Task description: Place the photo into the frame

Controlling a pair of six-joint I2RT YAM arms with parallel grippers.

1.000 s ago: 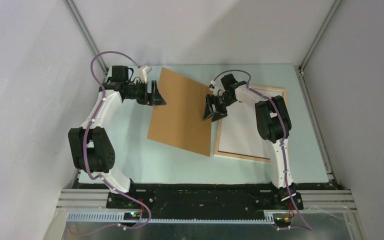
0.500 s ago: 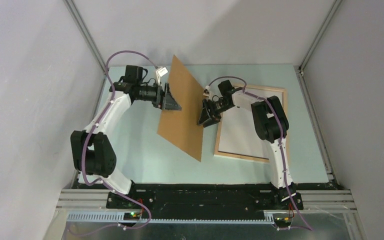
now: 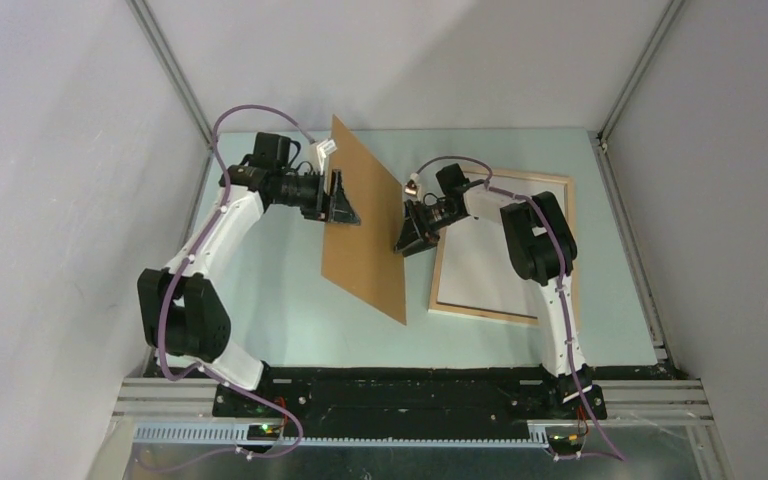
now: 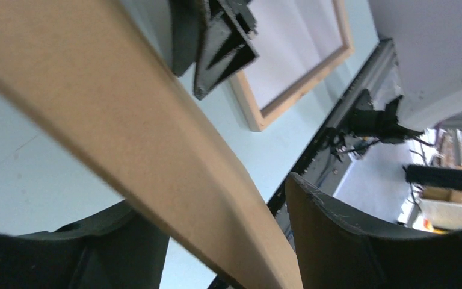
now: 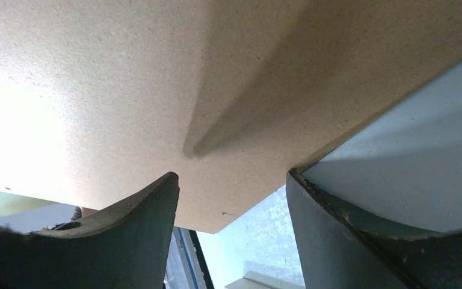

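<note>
- Top view: the left gripper (image 3: 342, 203) is closing on the 10 o'clock edge of the brown backing board (image 3: 365, 245). The board stands steeply tilted over the table (image 3: 280, 300), its long axis running 11 to 5 o'clock. I can't tell whether its near corner touches down.
- The right gripper (image 3: 412, 235) sits just beside the board's other face, at the board's 3 o'clock.
- The frame (image 3: 485, 314) lies flat at 3 o'clock from that gripper, long axis 12 to 6, so the right arm is plainly the nearer one. The left arm has the board between itself and the frame.
- A white sheet (image 3: 490, 260) fills the frame. It could be the photo face down, but I can't tell, since no dark picture shows anywhere.
- Left wrist view: the board's edge slants between both fingers, not yet pinched, with a corner of the frame beyond at 1 o'clock.
- Right wrist view: the jaws stand wide and brown board fills most of the view above them. It looks like a push or a steadying touch, not a grip.
- My read: the board has to tip over towards 3 o'clock onto the frame, with its long axis swung to match.
</note>
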